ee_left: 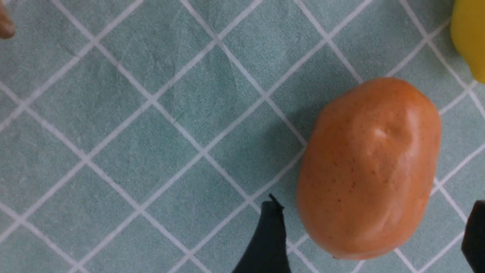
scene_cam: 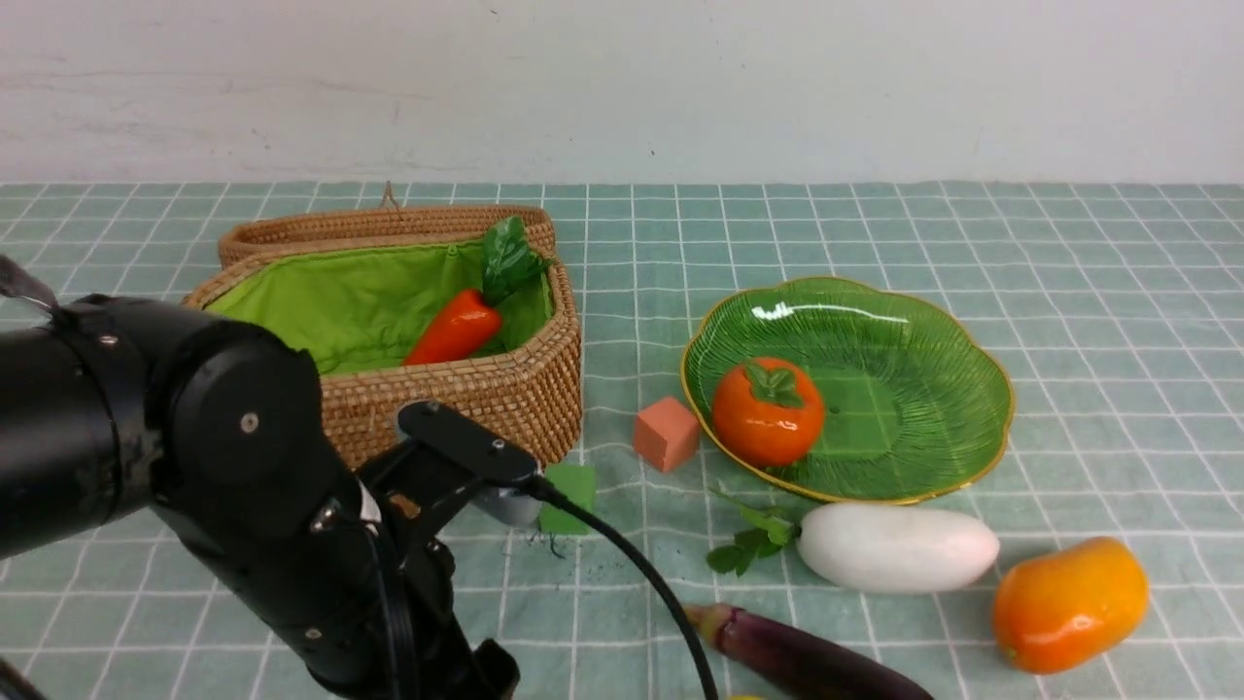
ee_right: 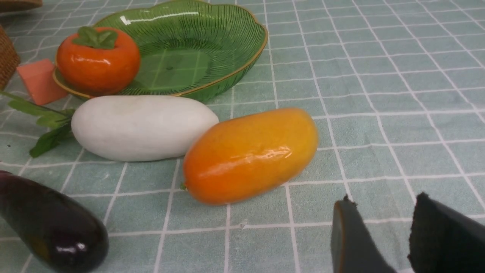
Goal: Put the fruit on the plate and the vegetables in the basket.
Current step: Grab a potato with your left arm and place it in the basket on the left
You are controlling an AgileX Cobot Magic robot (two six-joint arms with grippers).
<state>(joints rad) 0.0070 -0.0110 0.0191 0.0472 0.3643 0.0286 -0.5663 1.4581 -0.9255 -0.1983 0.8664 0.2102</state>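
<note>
My left gripper (ee_left: 371,235) is open low over the cloth, its fingers on either side of the brownish-orange round vegetable (ee_left: 369,167). The lemon (ee_left: 470,38) lies just beyond. The carrot (scene_cam: 455,329) lies in the open wicker basket (scene_cam: 486,389). The persimmon (scene_cam: 768,413) sits on the green plate (scene_cam: 923,389). The white radish (scene_cam: 894,547), mango (scene_cam: 1069,603) and eggplant (scene_cam: 807,661) lie on the cloth in front of the plate. My right gripper (ee_right: 382,212) is slightly open and empty, near the mango (ee_right: 252,155), and out of the front view.
A salmon cube (scene_cam: 667,433) lies between basket and plate, a green cube (scene_cam: 573,491) in front of the basket. My left arm (scene_cam: 243,486) fills the lower left of the front view. A white wall stands behind the table.
</note>
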